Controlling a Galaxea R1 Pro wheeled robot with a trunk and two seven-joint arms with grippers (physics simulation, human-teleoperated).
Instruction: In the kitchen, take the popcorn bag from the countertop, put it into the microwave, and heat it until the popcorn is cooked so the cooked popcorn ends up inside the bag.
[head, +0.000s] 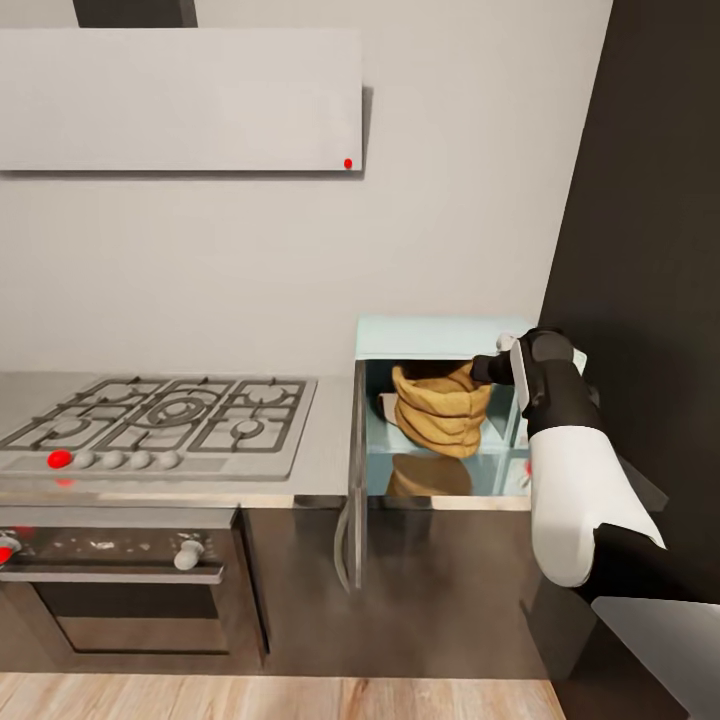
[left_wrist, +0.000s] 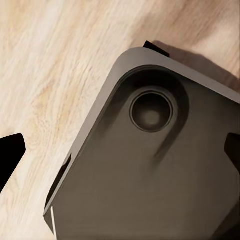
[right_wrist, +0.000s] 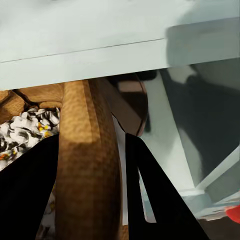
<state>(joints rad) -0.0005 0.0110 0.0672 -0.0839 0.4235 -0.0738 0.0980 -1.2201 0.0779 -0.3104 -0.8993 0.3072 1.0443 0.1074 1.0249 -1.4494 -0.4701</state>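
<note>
The right arm reaches forward and up into the open microwave (head: 440, 335), which sits on the grey tabletop (head: 325, 440) beside the stove (head: 160, 420). The right claw (right_wrist: 90, 190) is closed on the rolled top edge of the popcorn bag (head: 440, 410), one dark finger on each side. The brown bag stands inside the microwave, with popcorn (right_wrist: 22, 130) showing inside it. The left claw (left_wrist: 120, 155) hangs low over the wood floor (left_wrist: 45, 65), fingers spread wide apart, above the robot's dark base (left_wrist: 150, 175).

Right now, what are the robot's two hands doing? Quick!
Left gripper: open.
Right gripper: closed on the bag's rim, inside the open microwave.
</note>
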